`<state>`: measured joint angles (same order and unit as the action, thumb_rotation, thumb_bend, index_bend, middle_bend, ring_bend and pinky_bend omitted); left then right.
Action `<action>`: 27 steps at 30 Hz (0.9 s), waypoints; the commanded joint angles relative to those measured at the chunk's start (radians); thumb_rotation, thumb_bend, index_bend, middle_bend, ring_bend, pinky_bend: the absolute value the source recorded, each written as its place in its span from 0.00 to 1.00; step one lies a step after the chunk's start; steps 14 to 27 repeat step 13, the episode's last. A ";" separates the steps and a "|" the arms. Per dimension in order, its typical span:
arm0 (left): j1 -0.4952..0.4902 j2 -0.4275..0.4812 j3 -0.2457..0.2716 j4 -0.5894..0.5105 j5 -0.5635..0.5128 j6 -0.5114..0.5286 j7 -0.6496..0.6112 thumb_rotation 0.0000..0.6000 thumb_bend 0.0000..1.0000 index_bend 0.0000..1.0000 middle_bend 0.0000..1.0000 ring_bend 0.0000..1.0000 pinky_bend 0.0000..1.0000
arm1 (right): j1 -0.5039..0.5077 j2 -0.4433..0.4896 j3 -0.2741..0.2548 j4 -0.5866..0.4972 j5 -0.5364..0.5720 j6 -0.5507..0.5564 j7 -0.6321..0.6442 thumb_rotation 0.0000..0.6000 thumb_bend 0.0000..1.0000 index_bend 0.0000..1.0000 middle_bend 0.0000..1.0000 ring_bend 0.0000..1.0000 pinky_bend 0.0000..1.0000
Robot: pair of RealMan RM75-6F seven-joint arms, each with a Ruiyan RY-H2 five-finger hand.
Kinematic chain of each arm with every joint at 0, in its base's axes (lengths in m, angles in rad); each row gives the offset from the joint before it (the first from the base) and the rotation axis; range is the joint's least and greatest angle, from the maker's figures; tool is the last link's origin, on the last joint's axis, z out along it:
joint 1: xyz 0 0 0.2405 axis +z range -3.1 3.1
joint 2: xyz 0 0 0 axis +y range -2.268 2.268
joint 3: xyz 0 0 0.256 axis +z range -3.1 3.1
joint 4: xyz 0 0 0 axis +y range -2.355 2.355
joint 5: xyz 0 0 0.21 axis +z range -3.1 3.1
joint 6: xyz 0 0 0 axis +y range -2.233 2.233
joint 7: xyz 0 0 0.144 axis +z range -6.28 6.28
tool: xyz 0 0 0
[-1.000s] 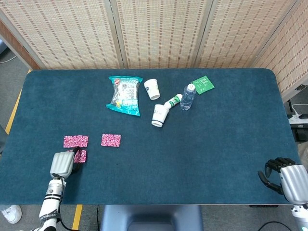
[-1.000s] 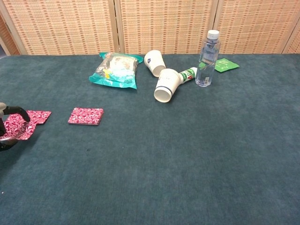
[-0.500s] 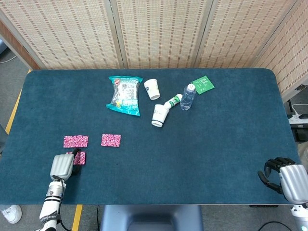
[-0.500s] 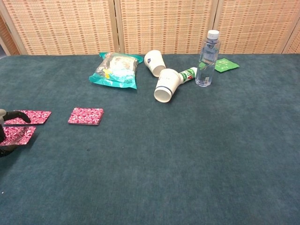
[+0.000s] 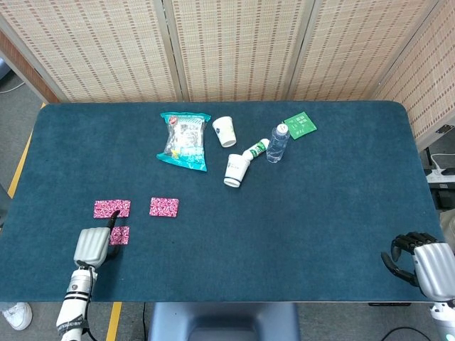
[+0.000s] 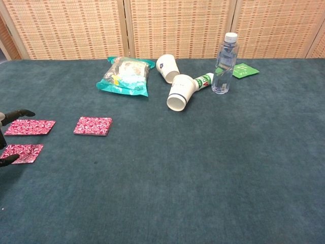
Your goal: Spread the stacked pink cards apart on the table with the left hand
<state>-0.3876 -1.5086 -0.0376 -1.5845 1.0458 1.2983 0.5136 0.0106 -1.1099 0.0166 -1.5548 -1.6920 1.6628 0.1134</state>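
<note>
The left hand (image 5: 92, 246) sits at the near left corner of the table (image 5: 298, 213), its dark fingers lifted and spread around the nearest pink card (image 5: 118, 235) rather than closed on it — it holds nothing now. A second ago that card lay under the fingertips and overlapped the card behind it; it has since been dragged toward the robot and let go, so it lies flat on its own (the chest view shows a clear strip of cloth between the two). The second pink card (image 5: 111, 208) lies just beyond it, and the third pink card (image 5: 163, 207) lies off to the right, well apart from both. By my judgement the spreading is done or nearly so — no card rests on another.

The right hand (image 5: 416, 261) hangs at the near right edge, fingers curled in with nothing in them. Far across the table lie a snack bag (image 5: 184, 140), two paper cups (image 5: 224, 131), a water bottle (image 5: 276, 143) and a green packet (image 5: 301, 125).
</note>
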 commanded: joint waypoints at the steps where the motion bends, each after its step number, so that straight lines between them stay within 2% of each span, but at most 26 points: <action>1: 0.020 -0.001 0.002 0.013 0.127 0.070 -0.079 1.00 0.35 0.18 0.96 1.00 1.00 | 0.000 -0.001 0.002 0.001 0.001 0.001 -0.001 1.00 0.24 0.75 0.68 0.56 0.58; 3: 0.027 -0.002 0.005 0.038 0.187 0.095 -0.125 1.00 0.35 0.22 0.90 0.98 1.00 | 0.001 -0.002 0.003 0.001 0.003 0.000 -0.001 1.00 0.24 0.75 0.68 0.56 0.58; 5: 0.029 -0.004 0.006 0.047 0.200 0.102 -0.135 1.00 0.35 0.24 0.86 0.95 0.98 | 0.001 -0.002 0.003 0.001 0.003 0.000 -0.001 1.00 0.24 0.75 0.68 0.56 0.58; 6: 0.029 -0.004 0.006 0.047 0.200 0.102 -0.135 1.00 0.35 0.24 0.80 0.89 0.91 | 0.001 -0.002 0.003 0.001 0.003 0.000 -0.001 1.00 0.25 0.75 0.68 0.56 0.58; 9: 0.038 0.010 0.014 0.061 0.238 0.103 -0.177 1.00 0.35 0.22 0.60 0.66 0.63 | 0.002 -0.003 0.004 0.001 0.005 -0.003 -0.004 1.00 0.24 0.75 0.68 0.56 0.58; 10: 0.039 0.012 0.013 0.062 0.241 0.099 -0.187 1.00 0.35 0.21 0.56 0.59 0.59 | 0.002 -0.004 0.004 0.002 0.005 -0.004 -0.005 1.00 0.24 0.75 0.68 0.56 0.58; 13: 0.041 0.015 0.012 0.066 0.243 0.082 -0.188 1.00 0.35 0.21 0.51 0.54 0.57 | 0.002 -0.003 0.003 0.000 0.006 -0.005 -0.009 1.00 0.25 0.75 0.68 0.56 0.58; 27: 0.041 0.015 0.012 0.066 0.243 0.082 -0.188 1.00 0.35 0.21 0.51 0.54 0.57 | 0.002 -0.003 0.003 0.000 0.006 -0.005 -0.009 1.00 0.25 0.75 0.68 0.56 0.58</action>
